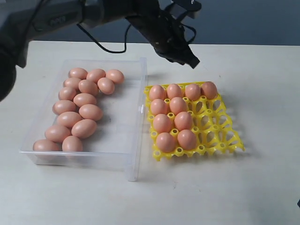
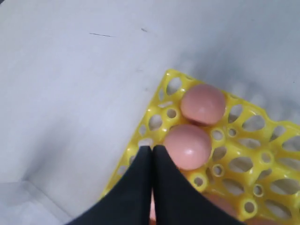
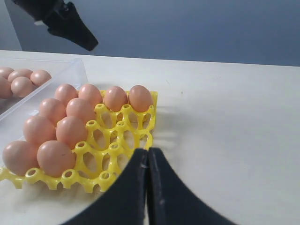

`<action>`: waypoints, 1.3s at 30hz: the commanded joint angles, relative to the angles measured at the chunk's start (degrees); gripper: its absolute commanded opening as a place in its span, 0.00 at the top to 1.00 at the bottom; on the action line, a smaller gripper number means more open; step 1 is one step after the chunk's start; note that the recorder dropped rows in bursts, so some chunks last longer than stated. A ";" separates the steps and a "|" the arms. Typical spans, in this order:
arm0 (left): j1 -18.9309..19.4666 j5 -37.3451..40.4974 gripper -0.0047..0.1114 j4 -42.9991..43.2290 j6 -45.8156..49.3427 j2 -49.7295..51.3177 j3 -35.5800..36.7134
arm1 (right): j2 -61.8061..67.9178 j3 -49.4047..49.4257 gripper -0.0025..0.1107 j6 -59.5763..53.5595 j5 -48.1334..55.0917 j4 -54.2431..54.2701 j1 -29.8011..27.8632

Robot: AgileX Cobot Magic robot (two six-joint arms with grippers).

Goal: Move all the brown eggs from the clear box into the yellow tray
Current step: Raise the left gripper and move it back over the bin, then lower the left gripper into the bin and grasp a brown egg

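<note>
Holding smooth, matte, oval brown eggs [image 1: 84, 128]: clear box [image 1: 136, 75], low-walled transparent plastic, frame left; yellow tray [image 1: 225, 136], openwork plastic grid, centre-right, ten seated. Left hand [image 1: 193, 61], black, tapered, closed and empty, upper centre. Right hand [image 3: 148, 152] likewise closed, empty. Pale desk [image 1: 234, 187].

A pale off-white table [image 1: 234, 197] fills the scene, with a plain blue-grey wall [image 1: 253, 23] behind it

Brown eggs [image 1: 90, 112] lie in both clear box [image 1: 123, 123] and yellow tray [image 1: 221, 132]
</note>
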 commanded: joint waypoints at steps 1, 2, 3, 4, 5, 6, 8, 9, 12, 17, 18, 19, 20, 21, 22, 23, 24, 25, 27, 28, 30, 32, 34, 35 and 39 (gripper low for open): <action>3.67 6.27 0.96 0.58 -0.51 -2.38 0.01 | 0.00 -0.20 0.97 -0.01 -0.68 -0.14 0.08; 4.40 6.83 0.96 0.83 -0.61 -3.07 0.43 | 0.00 -0.20 0.97 -0.01 -0.68 -0.14 0.08; 5.32 7.13 0.96 1.47 -0.61 -3.88 1.48 | 0.00 -0.20 0.97 -0.01 -0.68 -0.14 0.08; 6.20 7.11 0.96 2.07 -0.61 -4.72 2.77 | 0.00 -0.20 0.97 -0.01 -0.68 -0.14 0.08; 7.56 6.98 0.96 2.48 -0.61 -5.80 4.77 | 0.00 -0.20 0.97 -0.01 -0.68 -0.14 0.08; 9.25 6.69 0.96 2.63 -0.61 -7.14 6.88 | 0.00 -0.20 0.97 -0.01 -0.68 -0.14 0.08; 11.17 6.94 0.96 3.06 -1.24 -8.08 9.45 | 0.00 -0.20 0.97 -0.01 -0.68 -0.14 0.08; 12.25 7.45 0.96 3.06 -2.68 -8.22 10.41 | 0.00 -0.20 0.97 -0.01 -0.68 -0.14 0.08; 15.01 8.05 0.96 2.92 -6.02 -8.22 12.81 | 0.00 -0.20 0.97 -0.01 -0.68 -0.14 0.08; 17.70 7.38 0.90 2.00 -6.36 -7.97 14.41 | 0.00 -0.20 0.97 -0.01 -0.68 -0.14 0.08; 17.96 7.00 0.85 2.00 -6.39 -7.97 14.68 | 0.00 -0.20 0.97 -0.01 -0.68 -0.14 0.08; 18.12 6.86 0.79 2.14 -6.49 -7.97 14.94 | 0.00 -0.20 0.97 -0.01 -0.68 -0.14 0.08; 18.28 6.22 0.72 2.14 -7.51 -7.88 15.40 | 0.00 -0.20 0.97 -0.01 -0.68 -0.14 0.08; 18.38 5.85 0.64 2.22 -7.94 -7.88 15.70 | 0.00 -0.20 0.97 -0.01 -0.68 -0.14 0.08; 18.38 5.48 0.58 2.22 -8.15 -7.88 16.21 | 0.00 -0.20 0.97 -0.01 -0.68 -0.14 0.08; 18.38 4.93 0.52 2.22 -8.15 -7.74 16.69 | 0.00 -0.20 0.97 -0.01 -0.68 -0.14 0.08; 18.38 4.60 0.49 2.22 -8.35 -7.74 16.87 | 0.00 -0.20 0.97 -0.01 -0.68 -0.14 0.08; 18.38 4.48 0.47 2.22 -8.91 -7.31 16.97 | 0.00 -0.20 0.97 -0.01 -0.68 -0.14 0.08; 18.38 4.34 0.46 2.50 -10.72 -6.78 16.97 | 0.00 -0.20 0.97 -0.01 -0.68 -0.14 0.08; 18.38 4.34 0.46 3.33 -12.08 -6.30 16.97 | 0.00 -0.20 0.97 -0.01 -0.68 -0.14 0.08; 18.38 4.74 0.46 5.20 -14.15 -5.44 16.97 | 0.00 -0.20 0.97 -0.01 -0.68 -0.14 0.08; 18.38 5.31 0.46 5.38 -14.15 -4.45 16.97 | 0.00 -0.20 0.97 -0.01 -0.68 -0.14 0.08; 18.27 5.29 0.46 4.66 -14.15 -3.63 16.97 | 0.00 -0.20 0.97 -0.01 -0.68 -0.14 0.08; 18.27 5.16 0.46 4.53 -14.15 -3.31 16.97 | 0.00 -0.20 0.97 -0.01 -0.68 -0.14 0.08; 18.27 3.54 0.46 5.04 -15.18 -2.05 16.97 | 0.00 -0.20 0.97 -0.01 -0.68 -0.14 0.08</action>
